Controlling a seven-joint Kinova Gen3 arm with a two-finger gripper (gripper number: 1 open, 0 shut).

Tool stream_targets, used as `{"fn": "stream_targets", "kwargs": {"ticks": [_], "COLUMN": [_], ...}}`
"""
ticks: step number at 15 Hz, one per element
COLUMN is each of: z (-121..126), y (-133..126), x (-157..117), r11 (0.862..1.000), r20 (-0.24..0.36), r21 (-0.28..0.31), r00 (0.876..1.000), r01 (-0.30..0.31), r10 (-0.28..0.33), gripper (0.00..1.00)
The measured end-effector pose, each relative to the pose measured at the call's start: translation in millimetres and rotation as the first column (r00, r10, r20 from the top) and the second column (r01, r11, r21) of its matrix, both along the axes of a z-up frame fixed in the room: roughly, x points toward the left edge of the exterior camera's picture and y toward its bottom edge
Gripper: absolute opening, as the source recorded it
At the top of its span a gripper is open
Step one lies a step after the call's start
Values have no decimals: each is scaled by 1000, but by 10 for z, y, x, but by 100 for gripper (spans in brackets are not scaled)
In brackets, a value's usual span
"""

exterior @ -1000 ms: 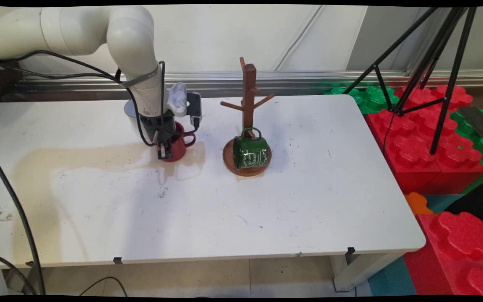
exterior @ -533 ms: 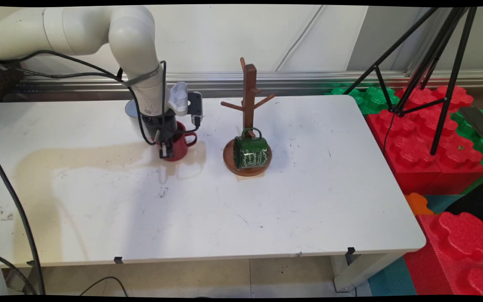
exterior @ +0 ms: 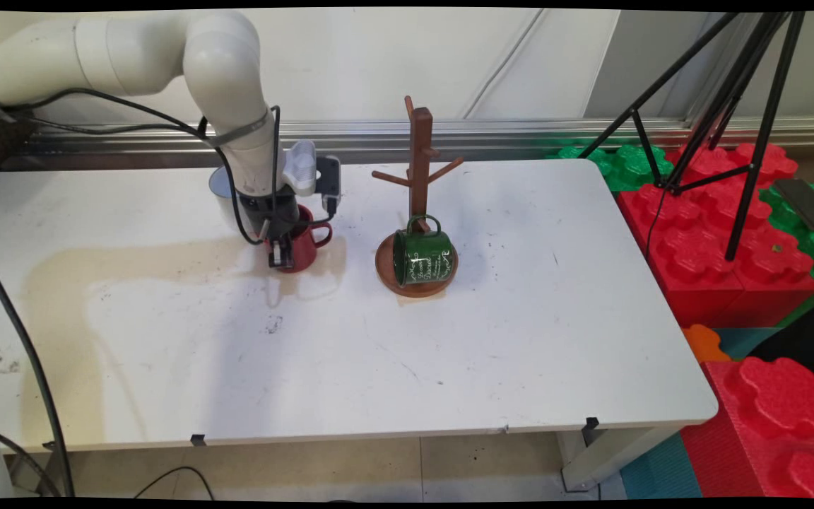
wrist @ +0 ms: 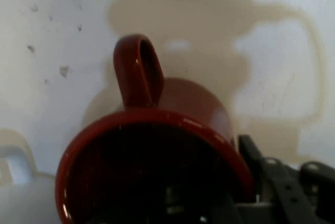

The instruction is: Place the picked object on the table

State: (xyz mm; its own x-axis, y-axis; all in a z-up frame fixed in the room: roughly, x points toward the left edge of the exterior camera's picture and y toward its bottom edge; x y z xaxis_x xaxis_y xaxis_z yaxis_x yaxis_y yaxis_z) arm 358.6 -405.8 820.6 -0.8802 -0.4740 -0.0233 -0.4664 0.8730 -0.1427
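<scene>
On the white table point(exterior: 449, 339) I see the brown wooden mug tree point(exterior: 420, 152) at the far edge, a green enamel mug point(exterior: 422, 256) lying on its base; left of it, my black two-finger gripper point(exterior: 278, 256) pinches the red ceramic mug's point(exterior: 302, 244) rim wall

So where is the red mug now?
In the main view the red mug stands left of the mug tree, at the end effector, with a white mug behind it.

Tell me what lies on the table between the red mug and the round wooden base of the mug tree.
Nothing: the main view shows bare white table between red mug and base.
</scene>
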Motion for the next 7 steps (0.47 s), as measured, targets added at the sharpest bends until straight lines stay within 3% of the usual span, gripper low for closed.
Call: {"fn": "stream_targets", "kwargs": {"ticks": [7], "z": [130], "y": [67], "x": [-9], "r11": [998], "r20": [-29], "r21": [-35], "r00": [998], "r01": [47], "r10": [-48], "gripper": [100]}}
